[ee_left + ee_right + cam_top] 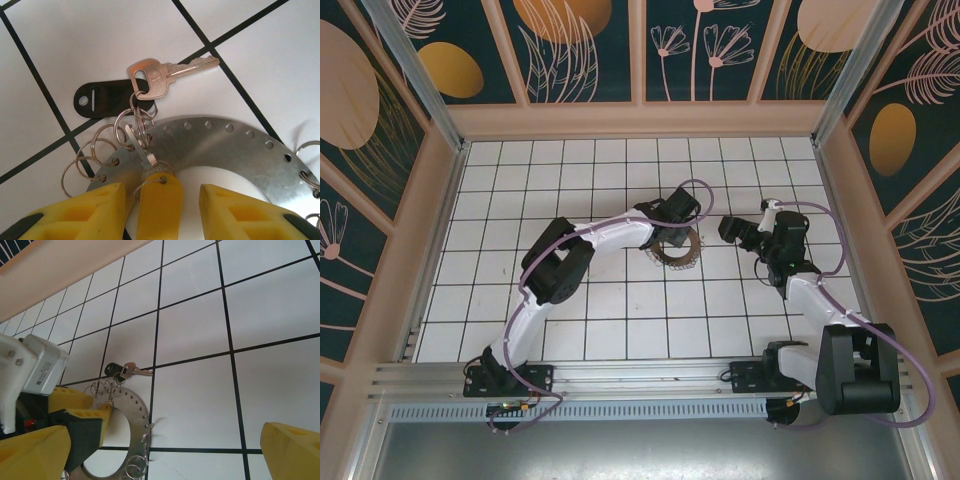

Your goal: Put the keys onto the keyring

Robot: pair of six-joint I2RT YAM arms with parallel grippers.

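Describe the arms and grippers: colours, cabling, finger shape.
The left arm and right arm match: white links, black joint housings and bases, with a lilac cable looping along each. The left gripper and right gripper carry chunky yellow wedge-shaped fingers with dark inserts.

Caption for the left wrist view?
Left gripper straddles a yellow tag at the perforated keyring, silver key and black tag beyond.

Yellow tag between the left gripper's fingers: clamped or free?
Free. In the left wrist view the yellow tag sits between the left gripper's fingers with a visible gap on each side; neither finger touches it.
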